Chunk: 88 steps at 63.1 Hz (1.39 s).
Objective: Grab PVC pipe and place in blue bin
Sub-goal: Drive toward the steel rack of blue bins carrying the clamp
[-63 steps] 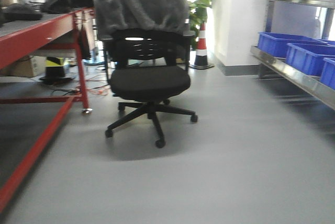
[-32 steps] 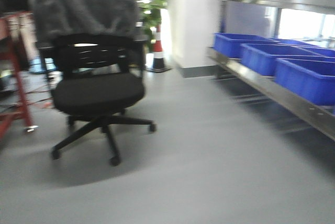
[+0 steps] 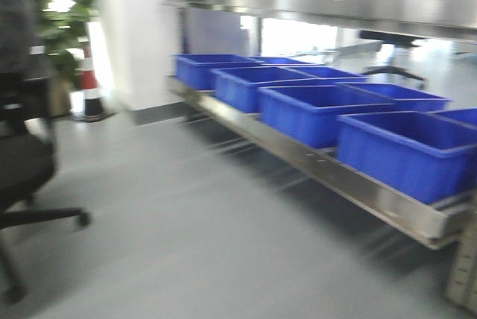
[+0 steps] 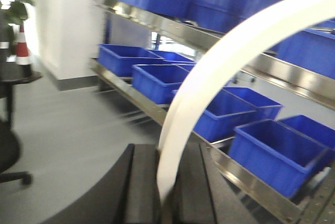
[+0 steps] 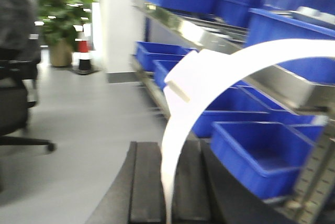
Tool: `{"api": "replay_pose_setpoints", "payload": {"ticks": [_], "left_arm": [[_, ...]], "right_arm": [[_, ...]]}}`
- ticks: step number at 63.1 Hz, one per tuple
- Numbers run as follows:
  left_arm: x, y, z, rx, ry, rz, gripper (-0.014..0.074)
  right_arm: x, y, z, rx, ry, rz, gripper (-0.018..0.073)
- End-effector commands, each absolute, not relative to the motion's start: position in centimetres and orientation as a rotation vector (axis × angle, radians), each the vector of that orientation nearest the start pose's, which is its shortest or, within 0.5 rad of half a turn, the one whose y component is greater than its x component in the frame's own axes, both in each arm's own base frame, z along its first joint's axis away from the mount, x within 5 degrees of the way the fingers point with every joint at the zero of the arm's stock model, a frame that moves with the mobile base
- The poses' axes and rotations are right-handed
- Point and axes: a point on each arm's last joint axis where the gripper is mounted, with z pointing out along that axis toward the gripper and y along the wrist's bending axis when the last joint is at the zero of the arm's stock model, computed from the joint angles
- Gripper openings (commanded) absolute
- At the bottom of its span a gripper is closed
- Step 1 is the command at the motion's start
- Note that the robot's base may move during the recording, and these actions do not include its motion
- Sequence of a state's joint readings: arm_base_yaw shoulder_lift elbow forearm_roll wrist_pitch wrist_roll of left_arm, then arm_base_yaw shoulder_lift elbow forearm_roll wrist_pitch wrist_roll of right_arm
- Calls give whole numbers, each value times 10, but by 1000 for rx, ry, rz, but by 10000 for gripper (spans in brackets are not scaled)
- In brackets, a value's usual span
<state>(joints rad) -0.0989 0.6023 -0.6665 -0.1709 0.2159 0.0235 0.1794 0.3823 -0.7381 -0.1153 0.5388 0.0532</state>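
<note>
Left tool [image 4: 166,153]: clamped on the white pipe [image 4: 209,72], which arcs up and to the right.
Right tool [image 5: 167,150]: looks clamped on the pipe too.
Bins [image 3: 406,151]: blue, in a row on the steel shelf [image 3: 358,185], beyond the pipe.
Floor [image 3: 186,244]: grey.
Chair [image 3: 22,162]: far left.

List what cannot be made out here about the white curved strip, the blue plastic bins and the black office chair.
Left wrist view: the white curved strip runs off the right edge, far end unseen.
Right wrist view: the strip also leaves the right edge; one piece or two is unclear.
Front view: the left edge cuts the black office chair; near walls and blur hide the blue plastic bins' floors.
</note>
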Motion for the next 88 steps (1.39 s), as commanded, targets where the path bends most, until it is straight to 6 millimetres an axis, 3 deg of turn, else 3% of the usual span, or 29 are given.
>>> {"api": "replay_pose_setpoints", "payload": {"ticks": [1, 88], "left_arm": [[122, -16, 372, -16, 1605, -229, -111], [122, -16, 372, -16, 1605, -229, -111]], "right_arm": [[60, 5, 388, -147, 1628, 47, -162], [60, 5, 388, -147, 1628, 47, -162]]}}
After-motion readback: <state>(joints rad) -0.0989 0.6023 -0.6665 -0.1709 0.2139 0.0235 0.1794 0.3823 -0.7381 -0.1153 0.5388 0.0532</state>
